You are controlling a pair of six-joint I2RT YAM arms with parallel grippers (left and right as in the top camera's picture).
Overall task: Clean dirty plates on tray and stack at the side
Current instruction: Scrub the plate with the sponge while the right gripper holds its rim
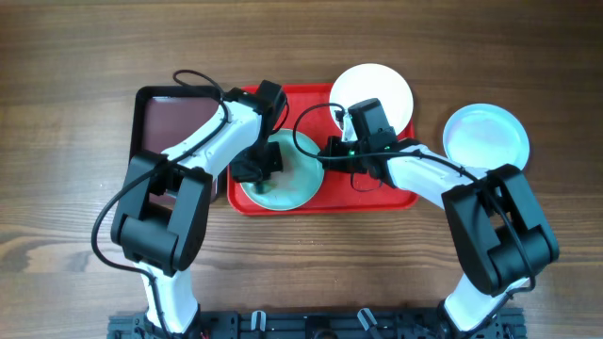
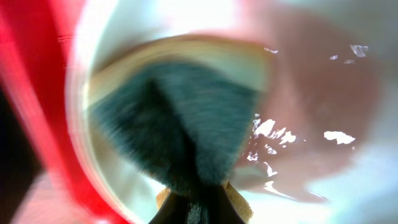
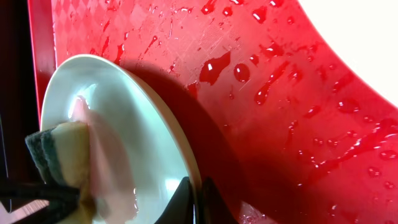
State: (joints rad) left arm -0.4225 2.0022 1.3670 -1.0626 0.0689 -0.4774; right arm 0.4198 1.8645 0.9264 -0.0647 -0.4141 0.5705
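A pale blue plate [image 1: 297,185] lies on the front left of the red tray [image 1: 311,104]. My left gripper [image 1: 262,169] is over it, shut on a yellow sponge with a dark green scouring face [image 2: 186,118], which presses on the plate [image 2: 323,186] beside a reddish watery smear [image 2: 311,81]. My right gripper [image 1: 330,149] is shut on the plate's right rim [image 3: 180,155], one finger on each side. The sponge [image 3: 62,155] shows at that view's left edge. A white plate [image 1: 377,89] rests at the tray's back right. Another pale blue plate [image 1: 485,137] sits on the table to the right.
A dark maroon tray with a black rim [image 1: 170,118] lies against the red tray's left side, under my left arm. The red tray floor [image 3: 280,124] is wet with droplets. Bare wooden table [image 1: 75,141] surrounds everything.
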